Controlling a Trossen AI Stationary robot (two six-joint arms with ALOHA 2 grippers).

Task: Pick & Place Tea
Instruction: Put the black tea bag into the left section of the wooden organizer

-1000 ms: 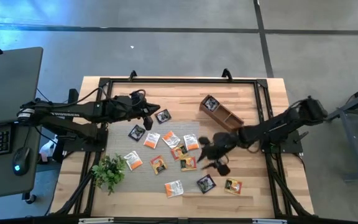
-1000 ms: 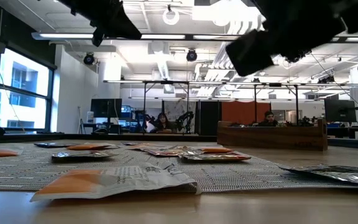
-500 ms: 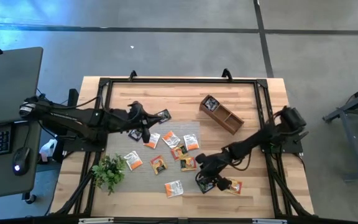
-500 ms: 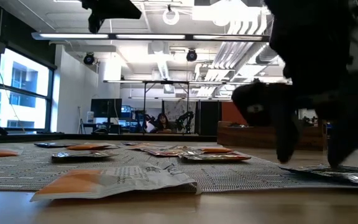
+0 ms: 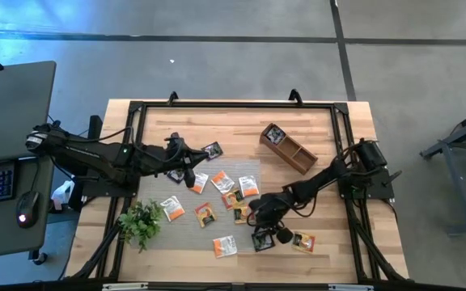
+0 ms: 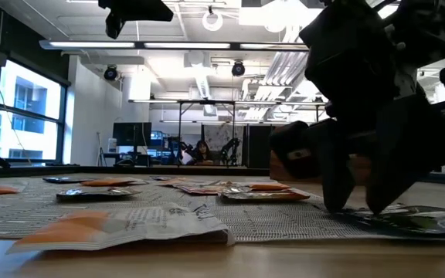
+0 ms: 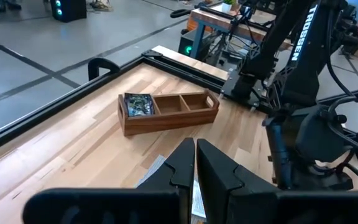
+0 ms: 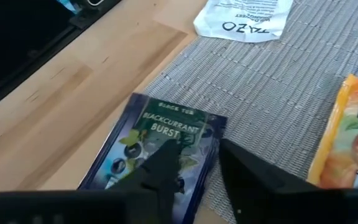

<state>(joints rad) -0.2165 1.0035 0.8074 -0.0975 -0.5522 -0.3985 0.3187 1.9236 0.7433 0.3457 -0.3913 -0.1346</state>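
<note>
Several small tea sachets lie on the grey woven mat (image 5: pixel 191 228) and on the wood, orange-and-white ones, yellow-and-red ones and black ones (image 5: pixel 211 149). My right gripper (image 5: pixel 262 235) is down at a black sachet (image 8: pixel 148 146) at the mat's near right corner. It is open, with one finger over the sachet and the other past its edge. My left gripper (image 7: pixel 196 163) is shut, with nothing seen in it, and hangs above the mat's far left part (image 5: pixel 189 163). A wooden box (image 5: pixel 288 148) holds one black sachet (image 7: pixel 138 104). My right gripper comes slanting down from the table's right. Its fingertips (image 6: pixel 335 202) reach the black sachet's surface near the edge that lies on the mat (image 8: pixel 211 144). The sachet lies flat, partly on the wood and partly on the mat.
A green plant sprig (image 5: pixel 138 222) sits at the mat's near left corner. A yellow-and-red sachet (image 5: pixel 303 241) lies just right of my right gripper, an orange-and-white one to its left. A black frame (image 5: pixel 342 162) runs around the table.
My right gripper has come down toward the table's near edge, onto the black sachet, and its fingers have drawn closer together. The front orange-and-white sachet has slid a little to the left. My left gripper, still shut, has swung slightly toward the near edge.
</note>
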